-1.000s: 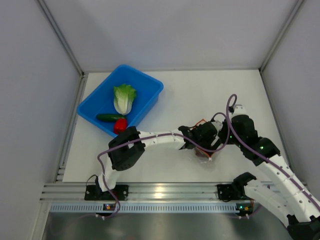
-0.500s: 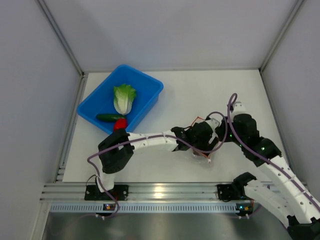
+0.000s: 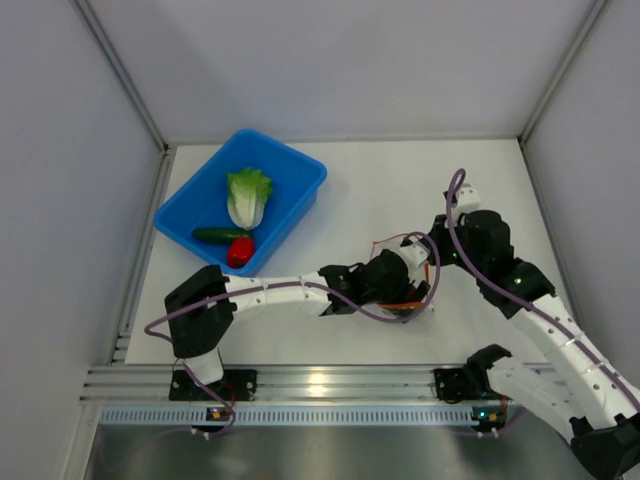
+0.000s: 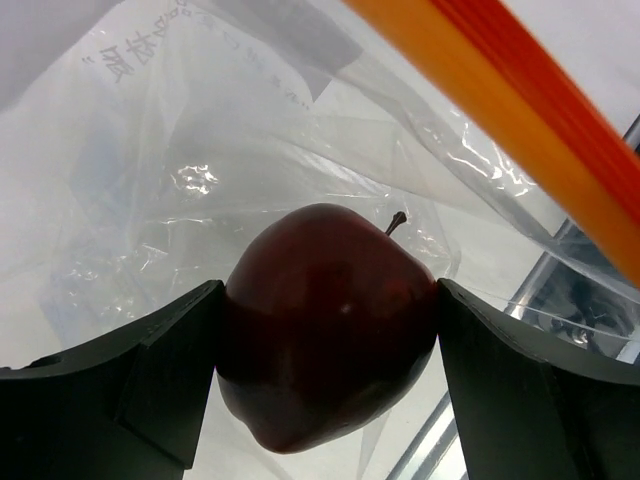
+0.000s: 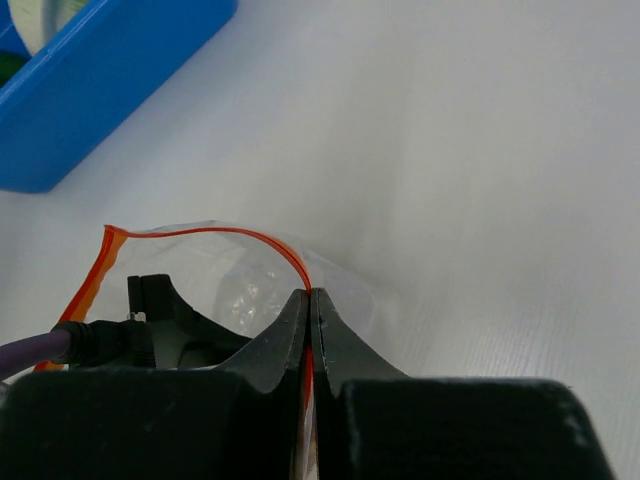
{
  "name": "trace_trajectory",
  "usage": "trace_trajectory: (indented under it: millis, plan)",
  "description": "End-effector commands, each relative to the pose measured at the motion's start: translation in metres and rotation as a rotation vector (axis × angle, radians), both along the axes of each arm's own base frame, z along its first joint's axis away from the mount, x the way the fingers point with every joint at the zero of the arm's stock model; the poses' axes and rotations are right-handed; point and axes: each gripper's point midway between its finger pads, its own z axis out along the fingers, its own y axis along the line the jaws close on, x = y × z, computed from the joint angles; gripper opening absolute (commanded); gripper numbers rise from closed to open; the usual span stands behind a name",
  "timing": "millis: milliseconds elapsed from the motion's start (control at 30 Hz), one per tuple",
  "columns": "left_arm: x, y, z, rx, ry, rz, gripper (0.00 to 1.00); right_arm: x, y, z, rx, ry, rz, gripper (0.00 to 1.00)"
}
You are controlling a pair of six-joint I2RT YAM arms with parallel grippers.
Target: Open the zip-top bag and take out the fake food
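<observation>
Step in hand: extraction, probably of the last piece. The left gripper (image 4: 328, 395), arm stretched low across the counter (image 3: 400, 190) into the zip-top bag (image 5: 235, 280), clamps a dark red fake apple (image 4: 320, 320). The right gripper (image 5: 311, 325), wrist angled down, pinches the bag's orange zipper strip (image 4: 520, 110), holding the mouth open. Next: draw the apple clear of the plastic toward the blue bin (image 3: 300, 185).

the left arm (image 3: 280, 290) is swinging its elbow out toward 8 o'clock and flattening, and the left gripper (image 4: 330, 330) is lifting up in the zip-top bag (image 5: 235, 270). the right gripper (image 5: 310, 300) is drawing the orange-red strip (image 5: 250, 235) toward 12 o'clock, widening the mouth.
</observation>
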Motion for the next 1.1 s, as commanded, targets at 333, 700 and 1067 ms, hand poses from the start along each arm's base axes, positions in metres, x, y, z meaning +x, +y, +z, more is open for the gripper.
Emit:
trace_trajectory:
  millis: [333,700,1067]
  plan:
    - [0.02,-0.027,0.081,-0.167,-0.241,-0.006,0.0,-0.015,0.045,0.03,0.127,-0.155,0.292,0.0]
    - [0.041,-0.034,0.122,-0.211,-0.235,0.117,0.0,-0.012,0.035,0.02,0.08,-0.116,0.226,0.0]
    - [0.039,-0.009,0.146,-0.285,-0.203,0.209,0.0,0.008,0.016,0.012,0.083,-0.125,0.045,0.0]
